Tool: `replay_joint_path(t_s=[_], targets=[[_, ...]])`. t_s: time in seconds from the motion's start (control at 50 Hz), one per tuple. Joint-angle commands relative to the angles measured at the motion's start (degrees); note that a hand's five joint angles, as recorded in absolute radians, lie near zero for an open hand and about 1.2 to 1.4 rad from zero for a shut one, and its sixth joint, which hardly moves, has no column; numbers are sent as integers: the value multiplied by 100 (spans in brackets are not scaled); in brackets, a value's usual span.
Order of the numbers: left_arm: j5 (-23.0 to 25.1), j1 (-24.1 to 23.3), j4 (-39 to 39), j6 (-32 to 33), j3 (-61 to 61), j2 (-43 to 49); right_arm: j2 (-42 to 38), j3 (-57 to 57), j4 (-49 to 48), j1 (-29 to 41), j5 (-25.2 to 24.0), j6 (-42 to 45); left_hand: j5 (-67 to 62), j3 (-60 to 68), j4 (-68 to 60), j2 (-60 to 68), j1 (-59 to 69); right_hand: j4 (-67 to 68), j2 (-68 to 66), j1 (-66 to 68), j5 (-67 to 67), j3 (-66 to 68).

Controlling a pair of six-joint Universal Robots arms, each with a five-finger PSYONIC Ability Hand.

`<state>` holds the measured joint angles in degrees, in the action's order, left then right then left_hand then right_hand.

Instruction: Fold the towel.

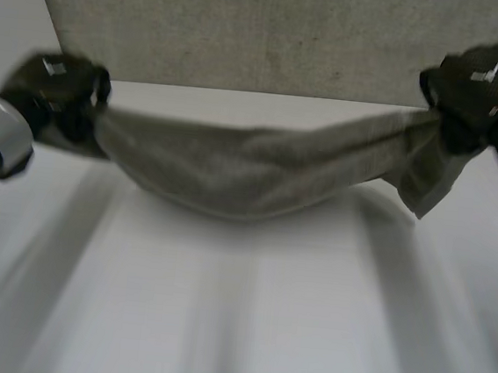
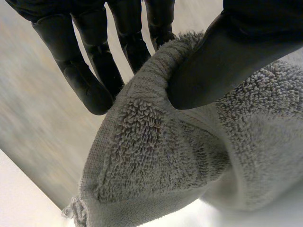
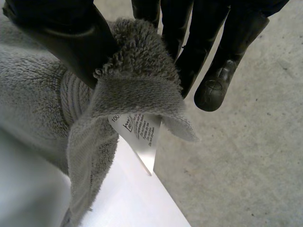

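Note:
A grey terry towel (image 1: 251, 165) hangs stretched between my two hands above the white table (image 1: 237, 309), sagging in the middle. My left hand (image 1: 60, 89) holds its left end: in the left wrist view the thumb (image 2: 213, 61) presses the towel's hem (image 2: 156, 142) against the fingers (image 2: 94, 71). My right hand (image 1: 479, 85) grips the right end, higher up. In the right wrist view its thumb (image 3: 71, 38) pinches the towel's corner (image 3: 137, 75) against the fingers (image 3: 213, 71), and a white care label (image 3: 139, 137) hangs from that corner.
A grey speckled floor (image 1: 247, 28) lies beyond the table's far edge. The table's far edge (image 3: 156, 189) passes under the right hand's corner of the towel.

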<state>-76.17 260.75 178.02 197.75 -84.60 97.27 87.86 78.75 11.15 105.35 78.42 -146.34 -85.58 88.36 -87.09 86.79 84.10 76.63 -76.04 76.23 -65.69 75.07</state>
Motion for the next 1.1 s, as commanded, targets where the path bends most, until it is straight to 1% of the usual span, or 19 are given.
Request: replay_joint_path(t_s=[0.02, 0.12, 0.22, 0.26, 0.34, 0.38, 0.44, 0.48, 0.5, 0.54, 0.56, 0.58, 0.6, 0.62, 0.68, 0.8, 0.92, 1.02, 1.1], targets=[[-12, -6, 5, 27, 453, -305, -867, -1600, 2181, -41, -327, 290, 1558, -836, 709, -679, -410, 337, -396, 377, -431, 493], [-20, -33, -30, 281, 453, 363, -1386, -1846, 2515, 12, -310, 844, 1558, -836, 709, -679, -410, 337, -396, 377, -431, 493], [-187, -208, -22, 985, 585, 1224, -2010, -1969, 2445, 29, -292, 1037, 1558, -836, 709, -679, -410, 337, -396, 377, -431, 493], [-546, -340, -22, 1571, 1083, 1915, -2491, -2362, 2183, 82, -249, 1037, 1558, -836, 709, -679, -410, 337, -396, 377, -431, 493], [-987, -454, -13, 2022, 1939, 2507, -2854, -2830, 1662, 126, -125, 1055, 1558, -836, 709, -679, -410, 337, -396, 377, -431, 493], [-1119, -481, 22, 2110, 2431, 2692, -3186, -3443, 631, 152, 128, 1028, 1558, -836, 709, -679, -410, 337, -396, 377, -431, 493], [-1225, -490, 233, 1925, 3573, 2876, -3258, -3639, -174, 205, 323, 958, 1558, -836, 709, -679, -410, 337, -396, 377, -431, 493], [-1329, -542, 845, 1174, 4474, 2842, -3127, -3535, -1993, 389, 752, 827, 1558, -836, 709, -679, -410, 337, -396, 377, -431, 493], [-1330, -542, 849, 1169, 4479, 2841, -3126, -3534, -2003, 390, 754, 826, 1558, -836, 709, -679, -410, 337, -396, 377, -431, 493], [-1496, -508, 1540, 41, 4777, 2579, -2593, -2922, -3708, 521, 999, 581, 1558, -836, 709, -679, -410, 337, -396, 377, -431, 493], [-1497, -507, 1543, 35, 4777, 2578, -2590, -2918, -3716, 521, 1000, 580, 1558, -836, 709, -679, -410, 337, -396, 377, -431, 493], [-1558, -446, 1787, -469, 4777, 2369, -2303, -2605, -4360, 548, 1017, 397, 1558, -836, 709, -679, -410, 337, -396, 377, -431, 493], [-1558, -446, 1789, -474, 4777, 2367, -2300, -2602, -4367, 548, 1017, 395, 1558, -836, 709, -679, -410, 337, -396, 377, -431, 493], [-1559, -437, 1963, -909, 4769, 2236, -2091, -2306, -4698, 557, 991, 274, 1558, -836, 709, -679, -410, 337, -396, 377, -431, 493], [-1550, -437, 1930, -1238, 4594, 2208, -1984, -2040, -4535, 565, 930, 193, 1558, -836, 709, -679, -410, 337, -396, 377, -431, 493], [-1479, -446, 1666, -1002, 3358, 2235, -2194, -1741, -3272, 557, 606, 167, 1558, -836, 709, -679, -410, 337, -396, 377, -431, 493], [-1172, -437, 1930, -668, 2123, 2288, -2441, -1363, -2477, 521, 191, 176, 1558, -836, 709, -679, -410, 337, -396, 377, -431, 493], [-610, -411, 2868, 244, 483, 2411, -2852, -591, -2188, 478, -90, 219, 1558, -836, 709, -679, -410, 337, -396, 377, -431, 493], [-477, -393, 3274, 800, -180, 2419, -3082, -238, -2161, 442, -90, 228, 1558, -836, 709, -679, -410, 337, -396, 377, -431, 493]])
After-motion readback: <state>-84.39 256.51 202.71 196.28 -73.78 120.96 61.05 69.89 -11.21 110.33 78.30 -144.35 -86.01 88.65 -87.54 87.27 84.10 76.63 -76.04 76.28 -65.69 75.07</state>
